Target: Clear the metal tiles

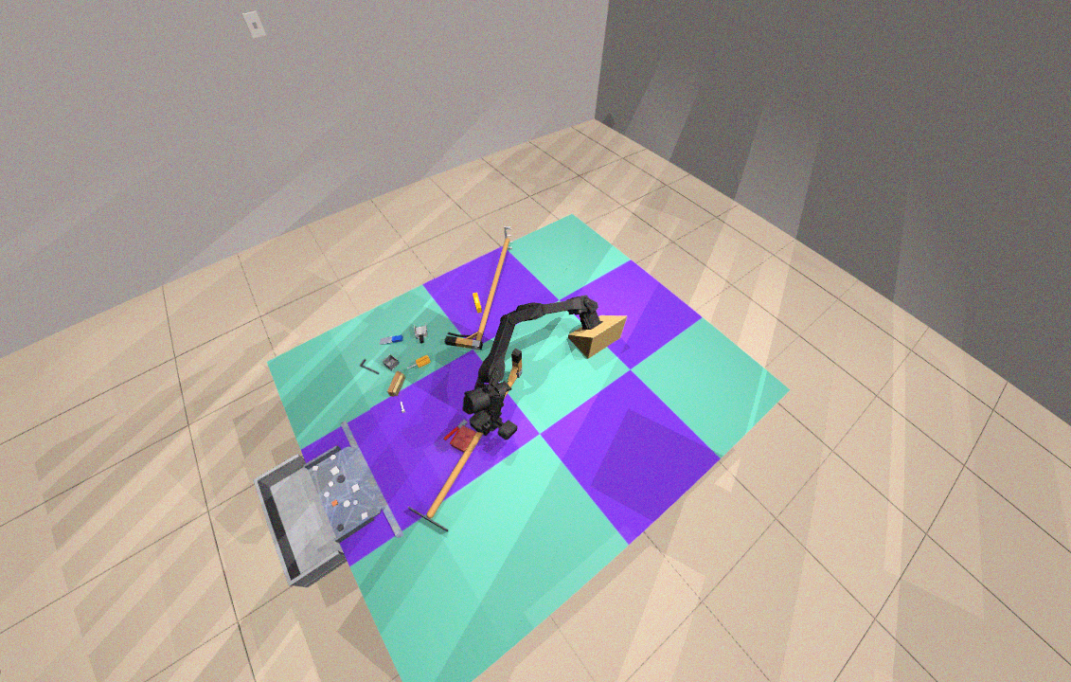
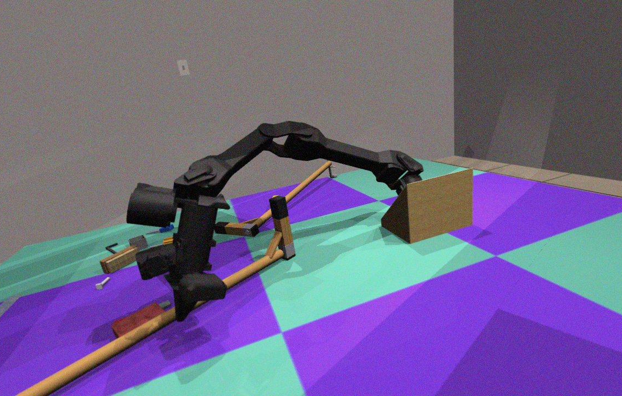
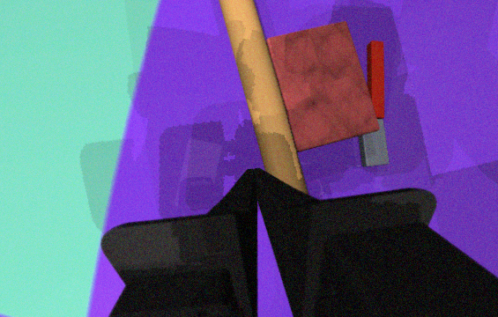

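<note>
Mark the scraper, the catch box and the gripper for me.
scraper (image 3: 257, 79), wrist view, on its wooden handle.
catch box (image 1: 277, 519), top view, on its left wall.
gripper (image 3: 258, 180), wrist view, where the closed fingertips meet.

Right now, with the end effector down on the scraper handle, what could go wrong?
1. The end effector looks fully shut, with the scraper handle running beside its fingertips rather than between them, so the handle may slip away.
2. The red block lies against the handle and could get dragged along.
3. The scraper blade sits outside the bench plate's side rail and could snag on it.
</note>
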{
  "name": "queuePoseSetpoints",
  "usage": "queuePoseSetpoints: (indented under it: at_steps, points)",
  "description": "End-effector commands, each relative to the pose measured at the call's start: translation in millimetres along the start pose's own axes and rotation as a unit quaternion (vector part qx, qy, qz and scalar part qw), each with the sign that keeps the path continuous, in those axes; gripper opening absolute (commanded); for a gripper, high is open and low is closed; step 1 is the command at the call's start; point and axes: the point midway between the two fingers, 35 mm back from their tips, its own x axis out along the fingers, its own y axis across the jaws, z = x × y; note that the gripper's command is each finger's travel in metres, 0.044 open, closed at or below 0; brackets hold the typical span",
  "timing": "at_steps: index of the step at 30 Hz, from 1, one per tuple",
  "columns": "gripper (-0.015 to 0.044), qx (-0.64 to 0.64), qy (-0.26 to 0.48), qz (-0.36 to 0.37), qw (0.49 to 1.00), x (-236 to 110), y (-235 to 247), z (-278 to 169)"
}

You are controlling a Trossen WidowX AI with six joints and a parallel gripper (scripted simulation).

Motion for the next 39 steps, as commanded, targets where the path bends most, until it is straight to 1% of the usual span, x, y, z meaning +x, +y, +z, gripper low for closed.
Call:
queuePoseSetpoints:
  at_steps: [1, 18, 19, 35, 39]
  points:
    - [0.0000, 0.002, 0.004, -0.003, 1.000, 3.9, -10.0, -1.4]
    - [0.0000, 0.002, 0.004, -0.004, 1.000, 5.5, -25.2, 0.8]
    - [0.0000, 0.000, 0.000, -0.001, 1.000, 1.9, -16.8, 2.3]
    - [0.0000, 0.041, -0.017, -0.009, 0.999, -49.8, -15.3, 27.6]
    - [0.0000, 0.043, -0.011, -0.009, 0.999, -51.5, -13.1, 25.2]
